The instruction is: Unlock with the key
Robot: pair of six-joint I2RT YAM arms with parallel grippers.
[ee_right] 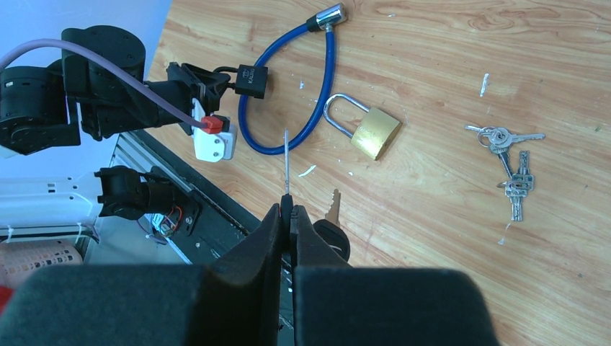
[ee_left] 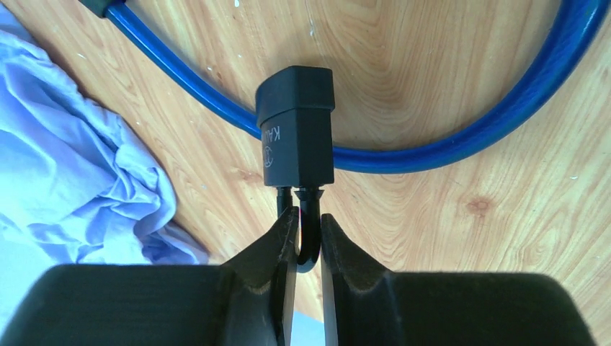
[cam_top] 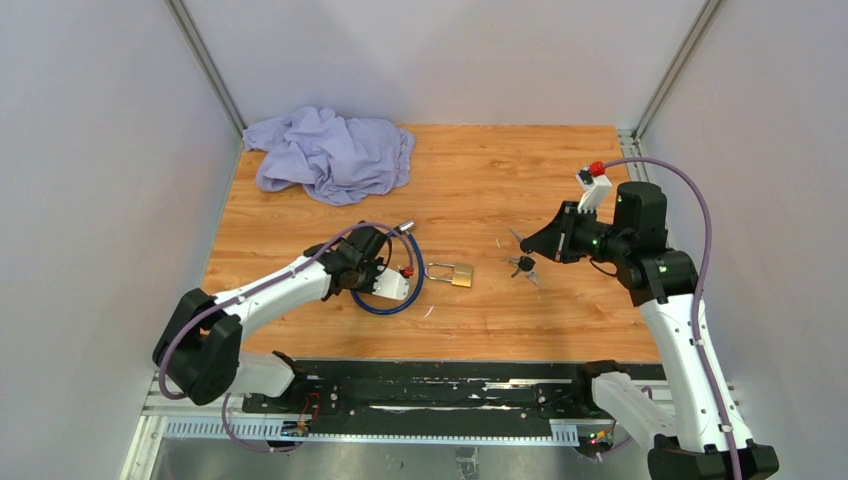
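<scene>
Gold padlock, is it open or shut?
Shut. The gold padlock lies flat with both ends of its loop in its body, and no key sticks out.

A wooden table (cam_top: 520,160) fills the middle, with a crumpled lilac cloth (cam_top: 330,155) in its far left corner. The left arm reaches in low from the near left, and the left gripper (cam_top: 383,262) sits within a blue cable loop (cam_top: 416,290) whose silver end (cam_top: 407,225) points away; its tips hold a black padlock by its shackle. Just right of the loop lies a brass padlock (cam_top: 452,273). Further right a bunch of keys (cam_top: 524,266) lies flat, and the right gripper (cam_top: 524,243) hangs high over them, a thin key (cam_top: 513,238) jutting from its tip.
</scene>
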